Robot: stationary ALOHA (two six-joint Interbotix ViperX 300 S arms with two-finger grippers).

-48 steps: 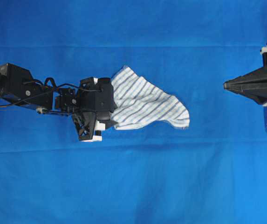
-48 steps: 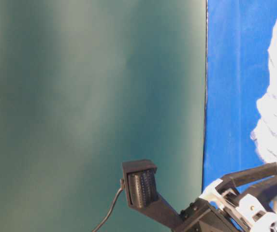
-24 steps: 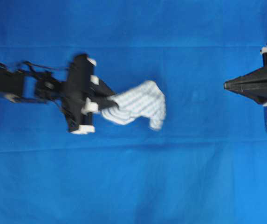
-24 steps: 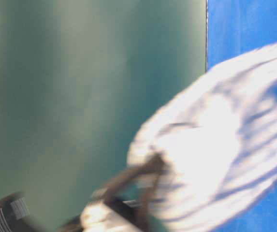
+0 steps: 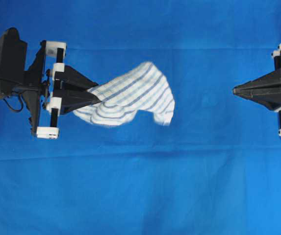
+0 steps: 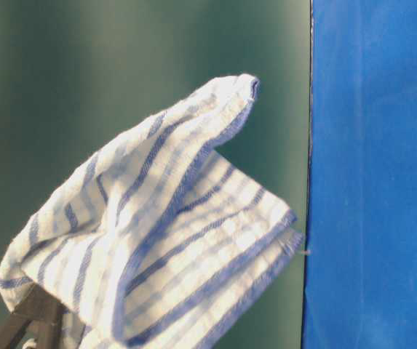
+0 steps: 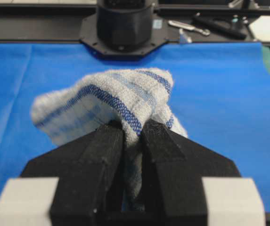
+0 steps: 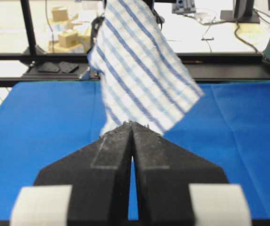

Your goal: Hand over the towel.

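Left end effector (image 5: 97,95) grips the towel (image 5: 130,95) — no legible writing.

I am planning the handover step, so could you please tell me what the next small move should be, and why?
Probably the right gripper should open. It is shut and empty at the far right, while the left gripper is shut on one edge of the towel, which hangs free above the blue cloth, its loose end toward the right. Open jaws must come before any approach.

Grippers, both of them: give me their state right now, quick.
Left gripper: closed on the towel, which hangs lifted off the blue cloth.
Right gripper: closed, empty.
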